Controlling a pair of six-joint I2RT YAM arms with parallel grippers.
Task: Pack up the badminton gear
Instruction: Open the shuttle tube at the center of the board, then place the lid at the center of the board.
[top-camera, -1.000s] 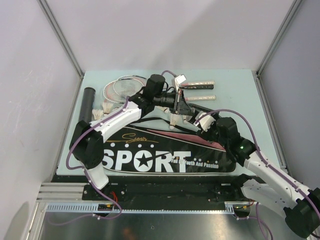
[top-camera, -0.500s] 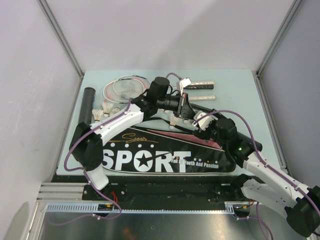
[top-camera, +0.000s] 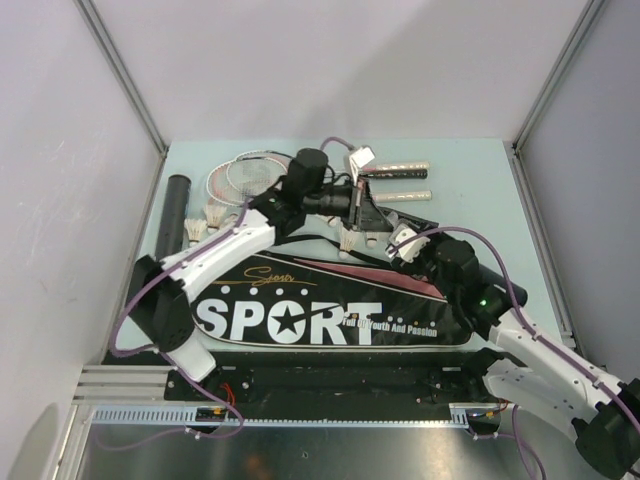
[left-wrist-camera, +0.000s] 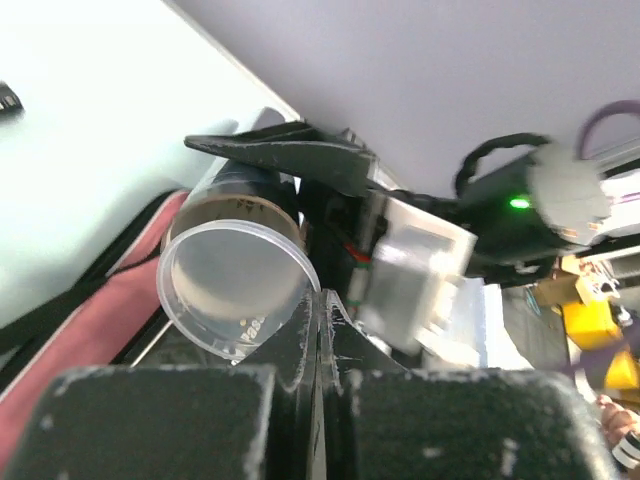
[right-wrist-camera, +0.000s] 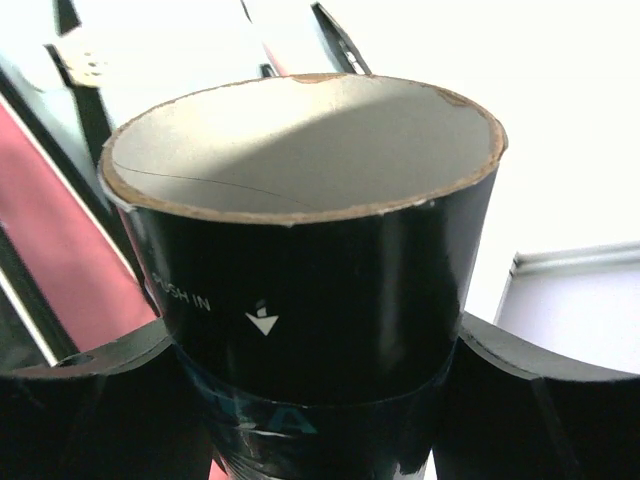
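My right gripper (right-wrist-camera: 310, 350) is shut on a dark tube (right-wrist-camera: 300, 250) just below its open cardboard mouth, one finger on each side; "PUSH IN" and an arrow are printed on it. In the top view this tube (top-camera: 497, 281) lies over the bag's right end under my right gripper (top-camera: 405, 245). My left gripper (left-wrist-camera: 322, 300) is shut on the rim of a clear plastic lid (left-wrist-camera: 232, 285), held just in front of the tube's mouth (left-wrist-camera: 235, 200). From above, the left gripper (top-camera: 372, 215) is close to the right one. The rackets (top-camera: 250, 175) lie at the back. Shuttlecocks (top-camera: 195, 232) (top-camera: 347, 243) lie loose.
A black and pink "SPORT" bag (top-camera: 320, 310) stretches across the near half of the table. A second dark tube (top-camera: 175, 210) lies along the left edge. Racket handles (top-camera: 400, 170) point right at the back. Metal posts stand at the table's back corners.
The left gripper with the lid dipped toward the right gripper half a second ago and has drawn back up and left a little. The right arm has barely shifted.
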